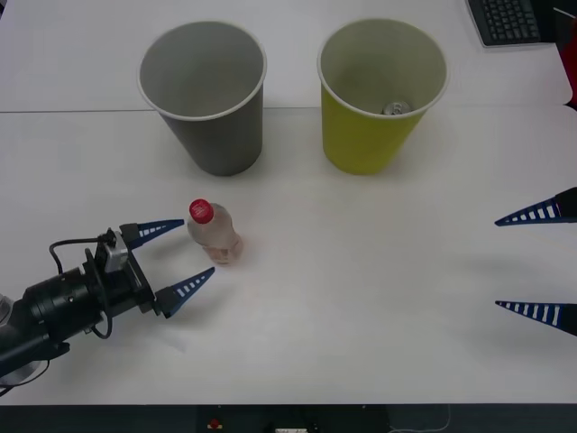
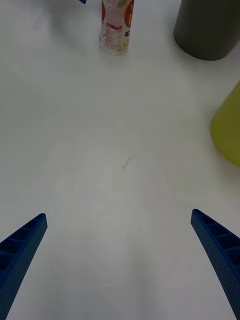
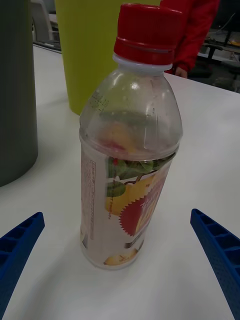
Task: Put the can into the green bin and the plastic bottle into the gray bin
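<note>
Released, left tool (image 1: 183, 257) flanks the upright plastic bottle (image 1: 215, 233) (can (image 1: 395, 108) already inside green bin (image 1: 379, 95)); right tool (image 1: 537, 263) released, well apart.

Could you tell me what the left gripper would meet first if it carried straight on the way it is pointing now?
Most likely the plastic bottle: it stands upright just ahead of the open left gripper, between the lines of its fingers and not yet touched. The gray bin stands farther back.
</note>
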{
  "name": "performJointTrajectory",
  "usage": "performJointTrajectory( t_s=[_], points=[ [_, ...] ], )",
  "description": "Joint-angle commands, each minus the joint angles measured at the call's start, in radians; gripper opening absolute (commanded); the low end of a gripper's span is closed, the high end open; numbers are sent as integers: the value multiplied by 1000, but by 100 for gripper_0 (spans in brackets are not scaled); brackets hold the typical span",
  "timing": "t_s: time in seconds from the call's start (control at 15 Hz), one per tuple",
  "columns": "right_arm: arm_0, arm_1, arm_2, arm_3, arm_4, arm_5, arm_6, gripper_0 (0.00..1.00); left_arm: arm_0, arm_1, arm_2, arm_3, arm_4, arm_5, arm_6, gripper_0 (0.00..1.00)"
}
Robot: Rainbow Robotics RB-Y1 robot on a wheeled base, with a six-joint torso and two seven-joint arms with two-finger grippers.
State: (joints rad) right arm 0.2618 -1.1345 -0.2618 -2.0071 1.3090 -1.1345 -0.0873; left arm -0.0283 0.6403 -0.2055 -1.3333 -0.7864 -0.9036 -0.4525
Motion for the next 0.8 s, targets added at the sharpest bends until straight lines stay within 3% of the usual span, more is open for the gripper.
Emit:
performJointTrajectory(
  t_s=[0.07, 0.8],
  points=[
    [0, 0, 0, 0, 0, 0, 0, 100, -22, -16, -29, 0, 6, 43, -6, 100],
    [0, 0, 0, 0, 0, 0, 0, 100, -71, -62, -100, 0, 16, 134, -18, 100]
  ],
)
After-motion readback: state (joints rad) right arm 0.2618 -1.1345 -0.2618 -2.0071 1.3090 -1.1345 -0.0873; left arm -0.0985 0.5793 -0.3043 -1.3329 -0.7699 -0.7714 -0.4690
